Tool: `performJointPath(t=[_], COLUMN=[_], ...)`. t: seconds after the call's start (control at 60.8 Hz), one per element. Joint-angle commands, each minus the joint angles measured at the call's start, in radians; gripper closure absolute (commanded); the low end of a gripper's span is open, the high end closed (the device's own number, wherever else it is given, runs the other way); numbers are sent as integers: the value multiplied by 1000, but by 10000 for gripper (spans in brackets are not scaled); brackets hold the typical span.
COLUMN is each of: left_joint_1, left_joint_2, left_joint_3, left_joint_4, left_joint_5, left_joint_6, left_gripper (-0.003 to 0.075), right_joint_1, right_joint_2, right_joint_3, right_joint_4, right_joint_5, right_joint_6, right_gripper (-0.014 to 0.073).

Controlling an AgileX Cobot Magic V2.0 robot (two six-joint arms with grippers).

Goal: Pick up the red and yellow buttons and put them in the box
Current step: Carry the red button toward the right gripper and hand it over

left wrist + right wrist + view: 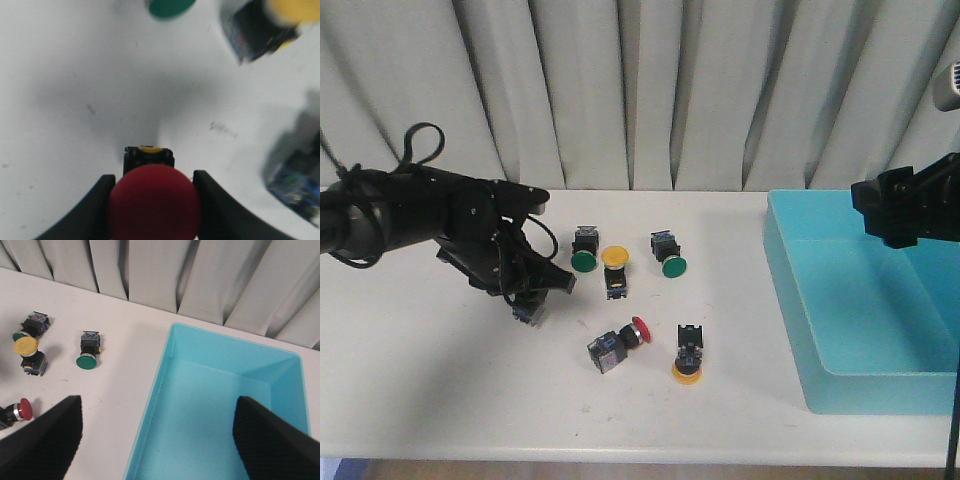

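Red button (pixel 153 202) sits clamped between my left gripper (pixel 153 200) fingers, lifted off the table (pixel 440 370) — cap toward the wrist camera, ready for carrying. Box (pixel 850 330) is well apart, rightward. Right gripper (pixel 155 440) hovers over it, fingers spread — empty.

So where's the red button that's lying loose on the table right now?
In the front view the red button lies on its side near the table's middle, front of centre, just left of a yellow button standing cap-down, and below the other yellow button.

No legible txt, labels or nos. anywhere.
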Motion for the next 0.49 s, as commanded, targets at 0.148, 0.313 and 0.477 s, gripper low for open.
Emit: performJointPath(t=[0.148,0.313,0.477], left_joint_1=[-6,-6,-6], left_joint_2=[-302,-326,-326], left_joint_3=[-26,-26,-25], left_joint_4=[-449,-745,-1016], left_joint_5=[-24,81,190], left_joint_6=[254,432,545], left_gripper=[728,726,726], right_joint_1=[137,275,379], right_joint_2=[-1,6,8], right_joint_3=[105,194,211], right_joint_4=[106,106,108], right_joint_5=[-249,-351,-367], right_joint_6=[-434,-579,-582], right_gripper=[11,11,11])
